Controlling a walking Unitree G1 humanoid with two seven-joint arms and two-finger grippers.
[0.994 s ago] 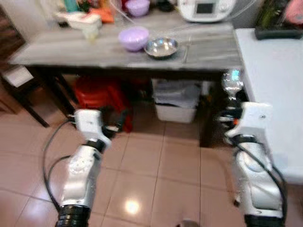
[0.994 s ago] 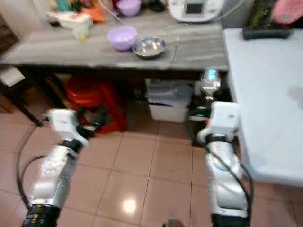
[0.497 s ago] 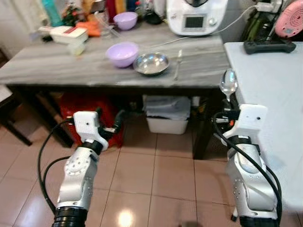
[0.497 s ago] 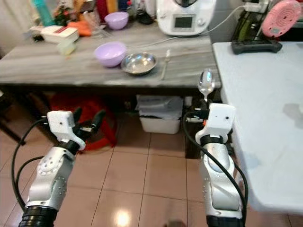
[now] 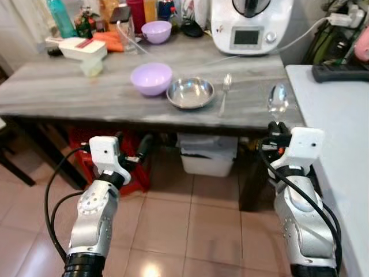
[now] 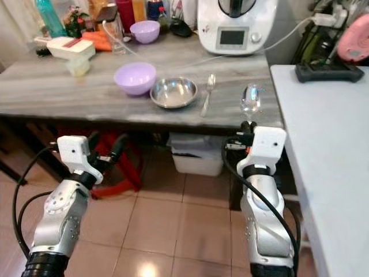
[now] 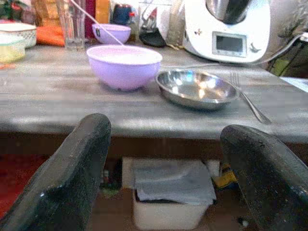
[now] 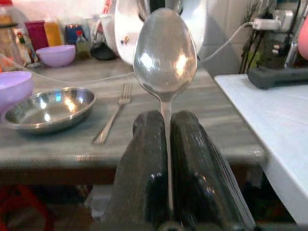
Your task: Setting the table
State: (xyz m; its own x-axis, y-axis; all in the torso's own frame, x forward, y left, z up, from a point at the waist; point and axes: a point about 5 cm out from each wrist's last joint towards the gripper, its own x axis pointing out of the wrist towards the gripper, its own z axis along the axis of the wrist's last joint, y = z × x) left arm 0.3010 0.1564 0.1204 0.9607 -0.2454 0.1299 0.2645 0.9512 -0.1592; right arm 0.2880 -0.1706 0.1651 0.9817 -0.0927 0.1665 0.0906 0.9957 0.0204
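Right gripper (image 8: pixel 166 144) clamped on an upright spoon (image 8: pixel 165 53) near the fork (image 5: pixel 224 93), left gripper (image 7: pixel 163 159) agape

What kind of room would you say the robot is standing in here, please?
Most likely a home kitchen or dining corner: a white cooking appliance plugged in at the back, bottles and jars beside it, and a steel dish and fork on the grey table.

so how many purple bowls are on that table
2. One purple bowl sits near the table's front, just left of the metal bowl. A smaller purple bowl stands at the back among the bottles. Clutter there could hide more.
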